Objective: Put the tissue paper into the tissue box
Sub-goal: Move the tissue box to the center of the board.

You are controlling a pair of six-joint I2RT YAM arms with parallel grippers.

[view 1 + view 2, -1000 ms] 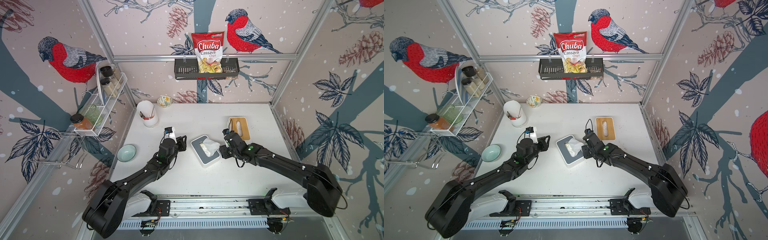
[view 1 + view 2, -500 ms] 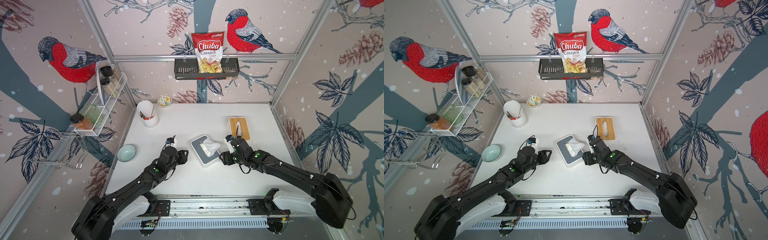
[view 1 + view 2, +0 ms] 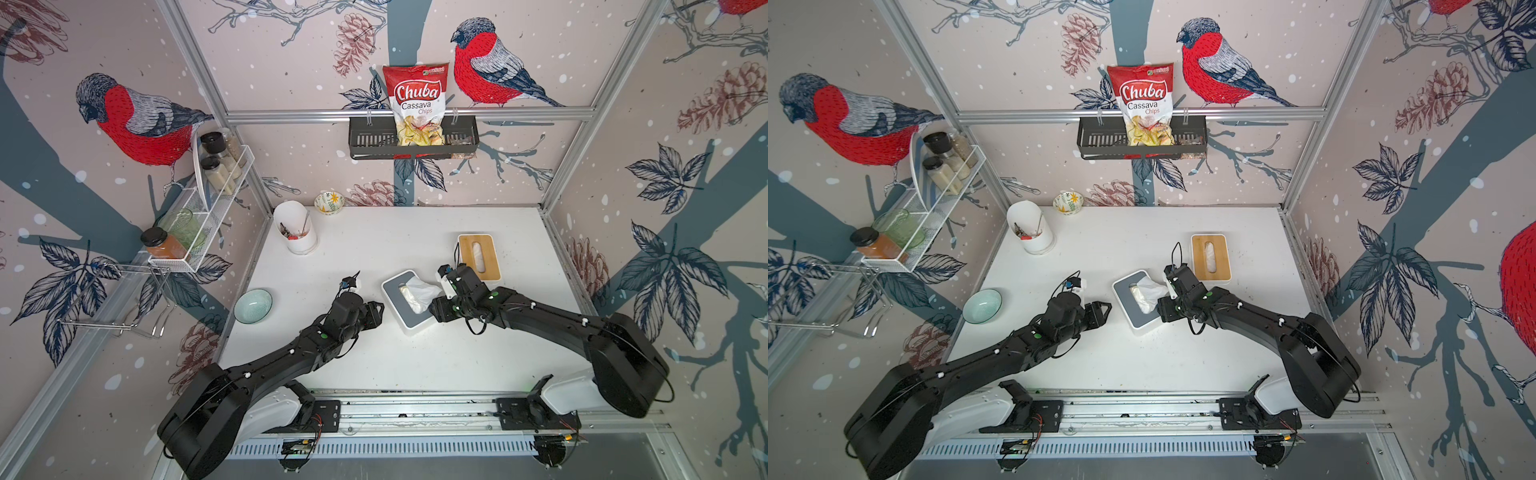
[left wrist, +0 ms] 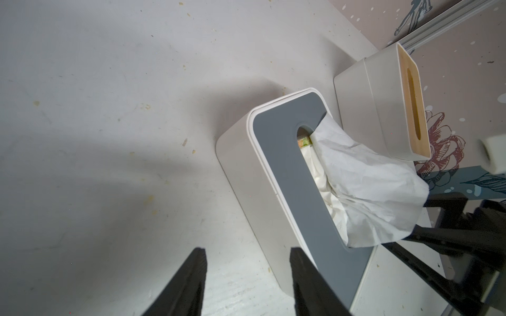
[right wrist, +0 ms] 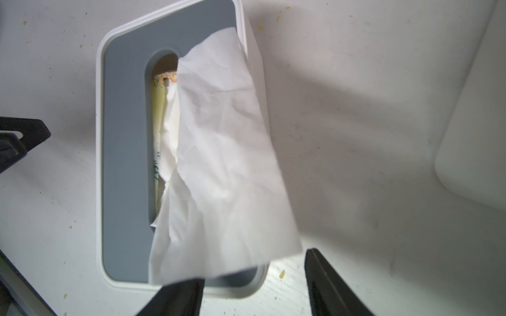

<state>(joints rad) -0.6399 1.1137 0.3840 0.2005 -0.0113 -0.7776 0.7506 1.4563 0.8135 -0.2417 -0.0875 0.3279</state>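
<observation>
Between both sets of jaws, nothing: right gripper [image 5: 254, 266] and left gripper [image 4: 246, 250] gape empty beside the tissue box [image 5: 123, 136]. Tissue paper [image 5: 219, 150] hangs half out the slot [image 5: 163, 64], looks feather-light, floppy, tears easy, so probably pinch the loose corner gently

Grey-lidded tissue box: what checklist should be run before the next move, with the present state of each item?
1. Tissue fully inside the grey-lidded box: not ok; a sheet hangs out over the lid.
2. Left gripper empty: ok; jaws apart, nothing between them, beside the box.
3. Right gripper clear of the tissue: cannot tell; jaws apart, but the sheet's edge overlaps one finger in the right wrist view.
4. Lid seated: ok; it looks flush where visible.
5. Wooden-lidded box apart from the grey-lidded box: ok.
</observation>
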